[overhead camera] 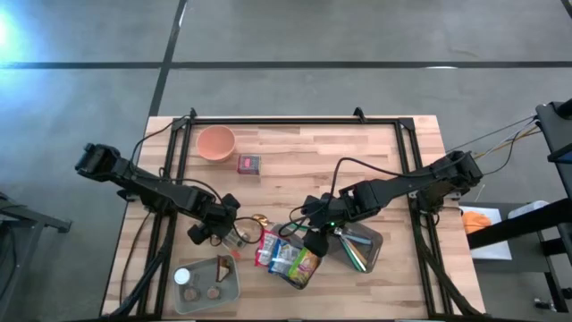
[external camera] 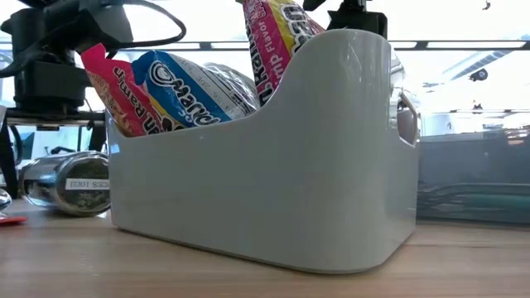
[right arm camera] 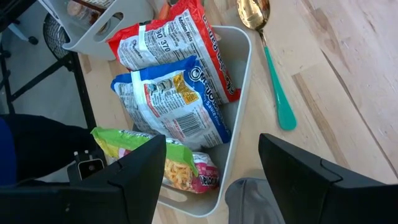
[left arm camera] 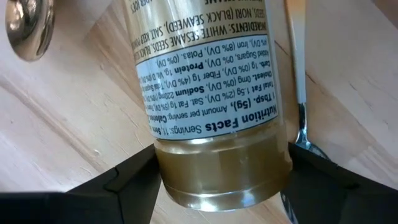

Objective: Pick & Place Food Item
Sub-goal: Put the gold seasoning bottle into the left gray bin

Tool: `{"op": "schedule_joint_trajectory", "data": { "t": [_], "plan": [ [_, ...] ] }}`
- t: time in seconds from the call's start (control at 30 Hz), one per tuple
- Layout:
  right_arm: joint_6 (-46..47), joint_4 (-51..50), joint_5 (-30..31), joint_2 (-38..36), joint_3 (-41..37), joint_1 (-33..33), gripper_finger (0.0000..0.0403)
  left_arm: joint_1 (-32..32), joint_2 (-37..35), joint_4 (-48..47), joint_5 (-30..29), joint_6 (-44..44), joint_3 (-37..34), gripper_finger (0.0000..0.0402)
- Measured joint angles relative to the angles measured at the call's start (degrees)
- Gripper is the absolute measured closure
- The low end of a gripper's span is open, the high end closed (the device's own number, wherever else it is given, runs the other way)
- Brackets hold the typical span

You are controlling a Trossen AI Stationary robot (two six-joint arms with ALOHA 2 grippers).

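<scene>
A glass jar of seasoning [left arm camera: 217,112] with a white nutrition label lies on its side on the wooden table [overhead camera: 304,152], left of the white bin [right arm camera: 241,74]. My left gripper [overhead camera: 214,231] points down over the jar and is shut on it. In the low view the jar [external camera: 66,184] rests on the table beside the bin [external camera: 331,165]. The bin holds red [right arm camera: 174,37], blue [right arm camera: 174,99] and green [right arm camera: 155,149] noodle packets. My right gripper [right arm camera: 211,180] hangs open above the bin's right end, with nothing between its fingers. My left gripper pinches the jar between its two fingers at the bare-glass end [left arm camera: 224,180] just past the label. One finger [left arm camera: 134,186] stands on each side, and they lie across the jar. The fingers come from above, pointing down. The jar lies level along the table.
A gold spoon with a teal handle [right arm camera: 273,81] and a silver utensil [left arm camera: 298,93] lie beside the jar. A grey holder with utensils [overhead camera: 362,249] stands right of the bin. An orange bowl [overhead camera: 216,141] and a small red box [overhead camera: 248,164] sit farther back, and a tray [overhead camera: 207,284] near the front left.
</scene>
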Motion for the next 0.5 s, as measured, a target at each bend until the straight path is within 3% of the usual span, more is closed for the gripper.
{"op": "schedule_joint_trajectory", "data": {
  "t": [0.5],
  "plan": [
    [0.18, -0.04, -0.08, 0.00, 0.00, 0.00, 0.0147, 0.02, 0.00, -2.82, 0.44, -4.53, 1.46, 0.0110]
  ]
}}
